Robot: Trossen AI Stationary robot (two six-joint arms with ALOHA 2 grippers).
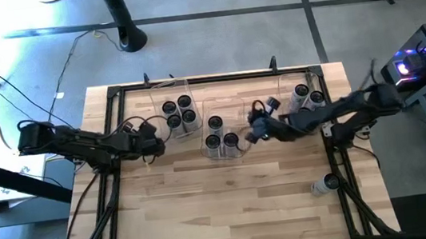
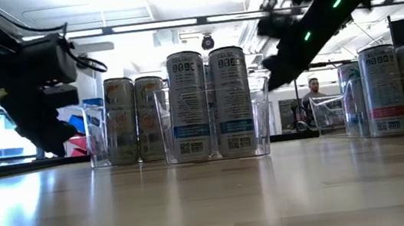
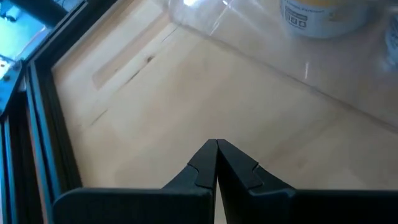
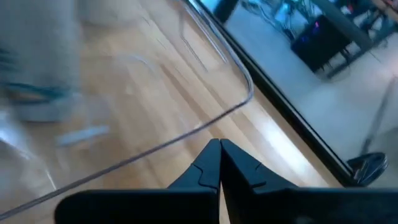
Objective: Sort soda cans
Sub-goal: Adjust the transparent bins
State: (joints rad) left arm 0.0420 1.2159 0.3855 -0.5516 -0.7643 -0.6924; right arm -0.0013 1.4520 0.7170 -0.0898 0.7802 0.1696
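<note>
Soda cans with dark tops and silvery sides stand in three clear bins along the table's far side: several in the left bin (image 1: 178, 112), three in the middle bin (image 1: 219, 135), others in the right bin (image 1: 307, 95). A single can (image 1: 325, 183) sits on the bare table near the right edge. My left gripper (image 1: 157, 147) is shut and empty, just near-left of the left bin. My right gripper (image 1: 256, 131) is shut and empty too, raised over the gap between the middle and right bins, beside the clear rim (image 4: 239, 93).
A black frame (image 1: 114, 94) runs around the tabletop edges. The near half of the wooden table (image 1: 223, 207) holds only the single can. In the low view a person (image 2: 315, 87) shows far behind the bins.
</note>
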